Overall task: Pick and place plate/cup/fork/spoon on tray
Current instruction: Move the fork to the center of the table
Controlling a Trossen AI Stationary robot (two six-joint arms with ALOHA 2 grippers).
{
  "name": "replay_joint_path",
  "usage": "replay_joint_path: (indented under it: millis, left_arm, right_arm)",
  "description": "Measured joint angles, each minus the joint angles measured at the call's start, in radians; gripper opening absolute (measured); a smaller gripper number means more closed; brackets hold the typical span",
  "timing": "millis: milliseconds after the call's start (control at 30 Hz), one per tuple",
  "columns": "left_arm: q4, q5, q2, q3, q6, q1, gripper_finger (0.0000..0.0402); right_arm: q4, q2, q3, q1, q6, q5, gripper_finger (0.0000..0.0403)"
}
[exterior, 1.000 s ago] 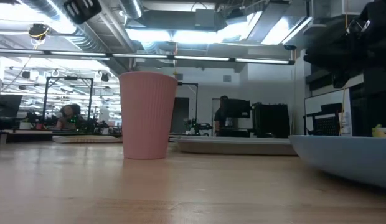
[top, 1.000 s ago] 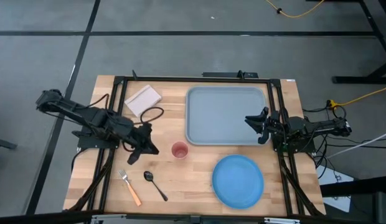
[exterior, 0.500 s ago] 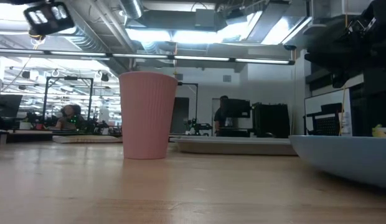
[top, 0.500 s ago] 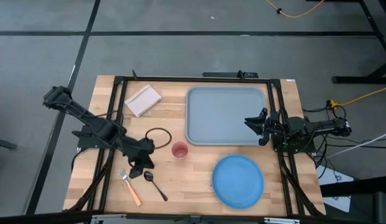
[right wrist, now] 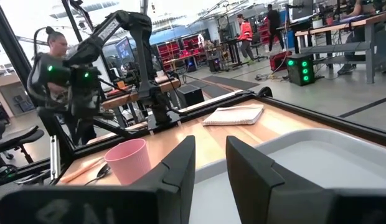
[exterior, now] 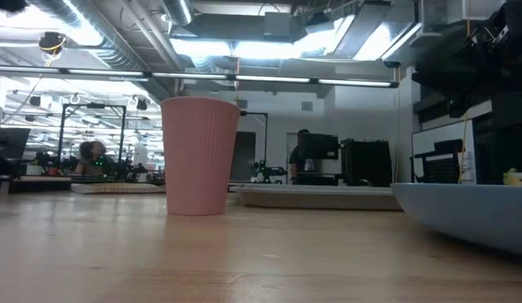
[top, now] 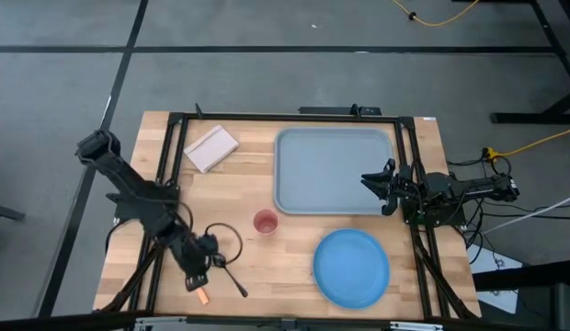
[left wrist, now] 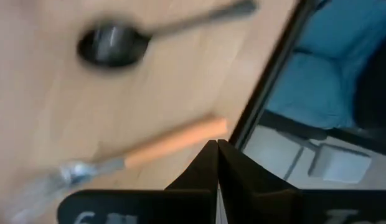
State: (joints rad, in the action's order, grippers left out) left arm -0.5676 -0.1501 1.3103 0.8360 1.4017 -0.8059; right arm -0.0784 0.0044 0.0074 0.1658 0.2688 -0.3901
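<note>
My left gripper (top: 195,279) is shut and stands over the orange-handled fork (top: 202,297) near the table's front left. In the left wrist view its fingertips (left wrist: 216,149) are beside the fork's handle (left wrist: 174,140), with the dark spoon (left wrist: 112,48) just beyond. The spoon's handle (top: 237,283) lies flat to the gripper's right. The pink-red cup (top: 265,222) stands upright mid-table. The blue plate (top: 351,267) lies flat at the front right. My right gripper (top: 377,179) is open and empty at the right rim of the grey-blue tray (top: 333,170).
A pale flat notepad (top: 211,147) lies at the back left of the table. A black cable loop (top: 225,241) hangs from my left arm between the cup and the fork. Black frame rails (top: 175,165) run along both table sides. People stand in the room beyond.
My left gripper has gone from beside the cup toward the table's near edge and now stands over the fork, covering most of it from above. The cable loop has followed it. The cup, plate, spoon and fork have stayed in place.
</note>
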Motion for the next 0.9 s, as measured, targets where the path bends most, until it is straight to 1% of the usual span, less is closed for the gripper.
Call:
replay_joint_path:
  millis: [200,267,367,433,500,700,900]
  left_arm:
    - [-0.051,-0.011,0.106,0.000,0.284,-0.097,0.0001]
    - [-0.051,-0.060,0.149,0.000,0.356,-0.107,0.0001]
    - [-0.046,-0.203,0.222,0.000,0.443,-0.110,0.0000]
    - [-0.033,-0.288,0.261,0.000,0.451,-0.110,0.0000]
    - [-0.025,-0.311,0.286,0.000,0.448,-0.106,0.0000]
    - [-0.025,-0.274,0.310,0.000,0.418,-0.073,0.0000]
    - [-0.028,-0.234,0.350,0.000,0.322,-0.018,0.0000]
  right_arm:
    - [0.000,0.000,0.000,0.000,0.008,0.000,0.0094]
    - [0.000,0.000,0.000,0.000,0.008,0.000,0.0094]
    - [0.000,0.000,0.000,0.000,0.003,0.000,0.0094]
    - [0.000,0.000,0.000,0.000,-0.014,0.000,0.0094]
    - [0.000,0.000,0.000,0.000,-0.019,0.000,0.0094]
    - [0.000,0.000,0.000,0.000,-0.015,0.000,0.0094]
    - [0.000,0.000,0.000,0.000,-0.015,0.000,0.0094]
